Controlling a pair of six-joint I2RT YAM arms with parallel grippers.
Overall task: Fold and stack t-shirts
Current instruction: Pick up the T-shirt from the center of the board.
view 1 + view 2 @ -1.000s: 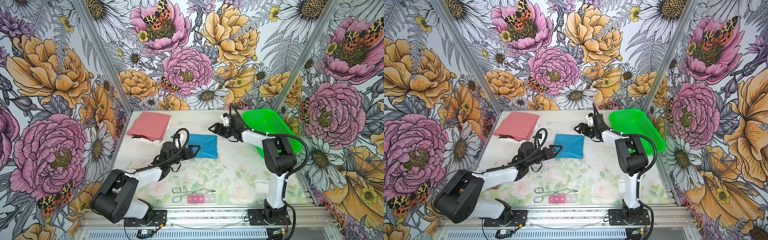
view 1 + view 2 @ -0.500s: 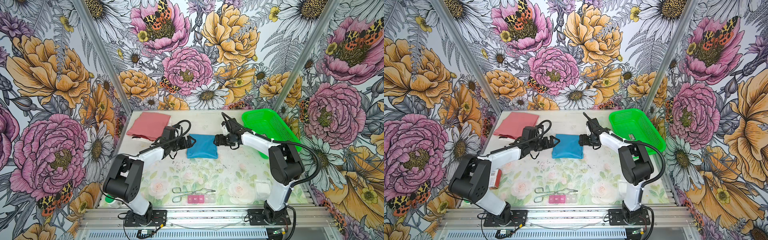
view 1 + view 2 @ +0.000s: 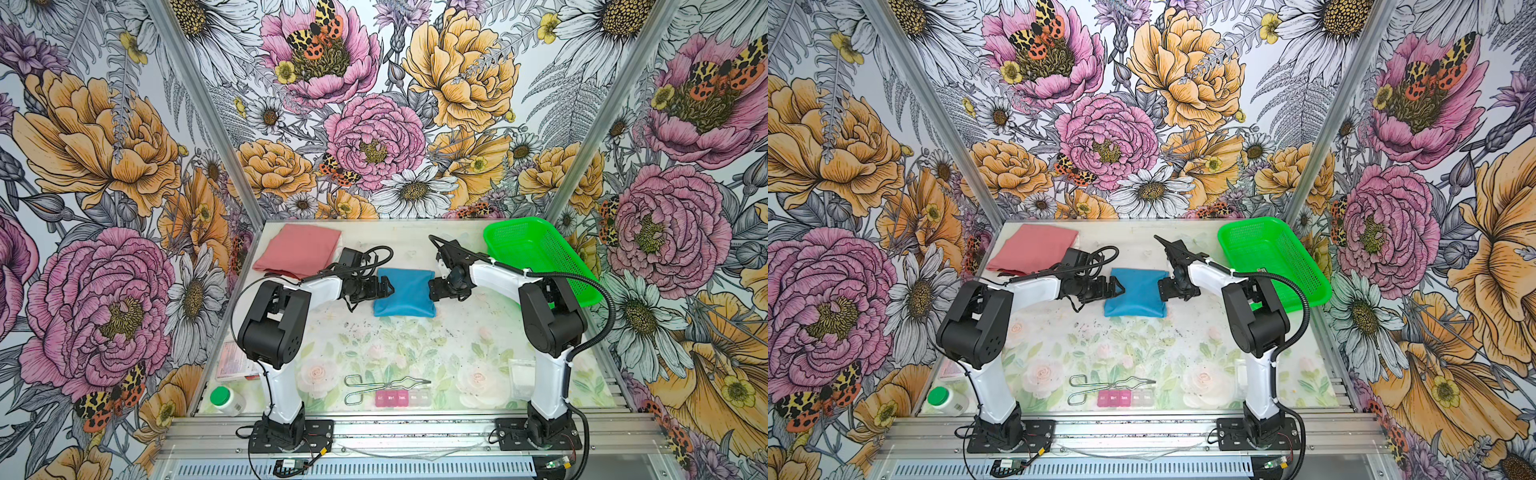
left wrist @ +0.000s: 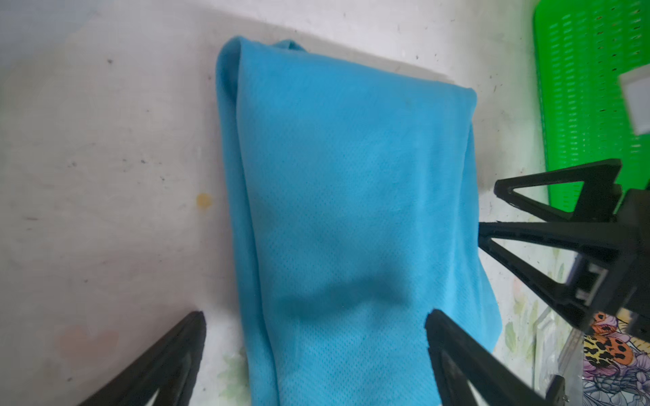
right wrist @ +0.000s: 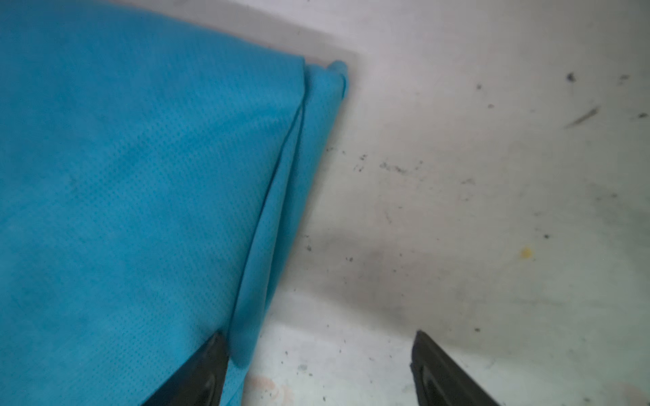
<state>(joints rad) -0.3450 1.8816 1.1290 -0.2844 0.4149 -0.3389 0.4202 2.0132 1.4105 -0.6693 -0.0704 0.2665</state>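
On the left side of the table [image 3: 415,345], at the front, stands a small white bottle [image 3: 226,401] with a green cap. At the back on that side lies the pink t-shirt [image 3: 297,254], folded flat. Next comes the left claw [image 3: 386,286], low over the table, and its two black fingers [image 4: 165,365] are spread wide apart. It holds nothing. In the left wrist view one finger is over bare table and the other finger is over the blue cloth. The blue t-shirt [image 3: 405,293] lies in the middle of the table, a bit to the back, folded into a neat thick square, between the two claws. Near the front edge lie metal tongs [image 3: 386,383] and a pink pill box [image 3: 401,398]. On the other side of the blue t-shirt is the right claw [image 3: 433,289], also low and spread wide, with nothing in it. In the right wrist view one of its fingers is at the folded edge of the blue cloth and the other is over bare table. Far right at the back sits the green basket [image 3: 540,257], beside the right arm
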